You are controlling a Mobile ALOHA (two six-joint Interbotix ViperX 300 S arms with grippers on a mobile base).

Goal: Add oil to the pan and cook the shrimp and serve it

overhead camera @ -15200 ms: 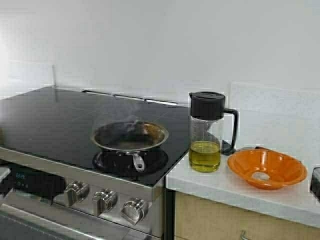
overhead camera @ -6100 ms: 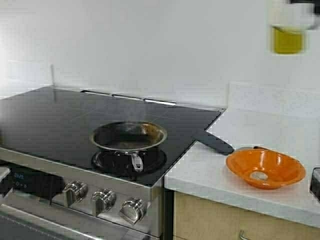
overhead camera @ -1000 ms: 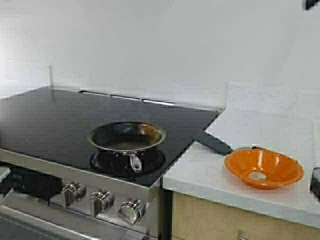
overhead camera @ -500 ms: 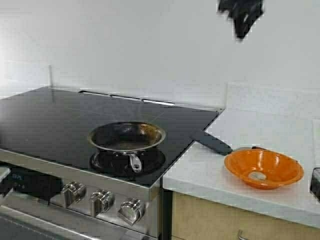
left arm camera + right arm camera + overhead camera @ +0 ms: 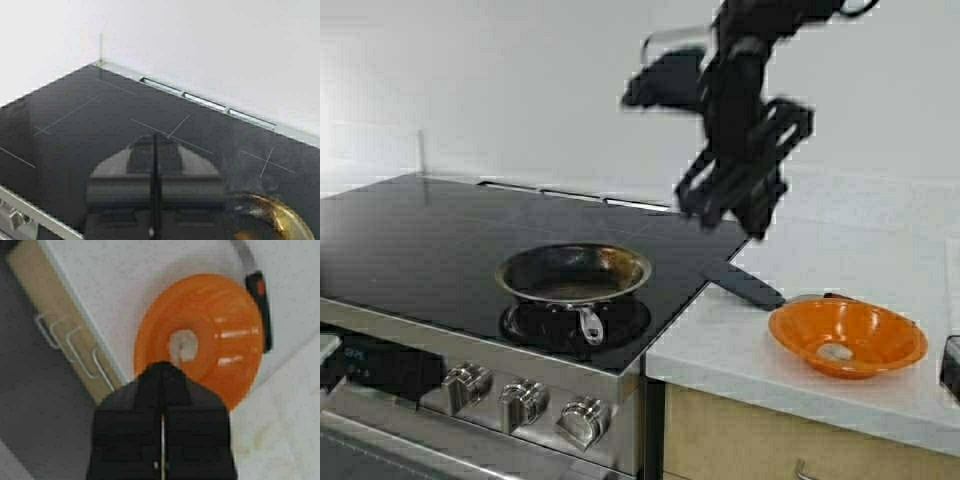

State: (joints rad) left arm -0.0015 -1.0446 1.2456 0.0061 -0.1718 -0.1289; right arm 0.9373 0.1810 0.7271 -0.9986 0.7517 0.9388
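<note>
Small round shiny steel frying pan (image 5: 574, 274) with dark stained inside, on glossy black glass cooktop (image 5: 440, 240). Black left gripper (image 5: 154, 186) closed, empty. Black right gripper (image 5: 732, 205) closed, empty, above smooth orange bowl (image 5: 847, 337) cradling pale curled shrimp (image 5: 835, 352).

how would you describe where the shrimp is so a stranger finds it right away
Start at the white countertop right of the black stove. On it sits an orange bowl. The shrimp is the small pale curl at its bottom, the only thing inside.

My pan (image 5: 574, 274) sits on the black stovetop (image 5: 440, 240); the orange bowl (image 5: 847, 337) rests on the white worktop (image 5: 840, 255).
</note>
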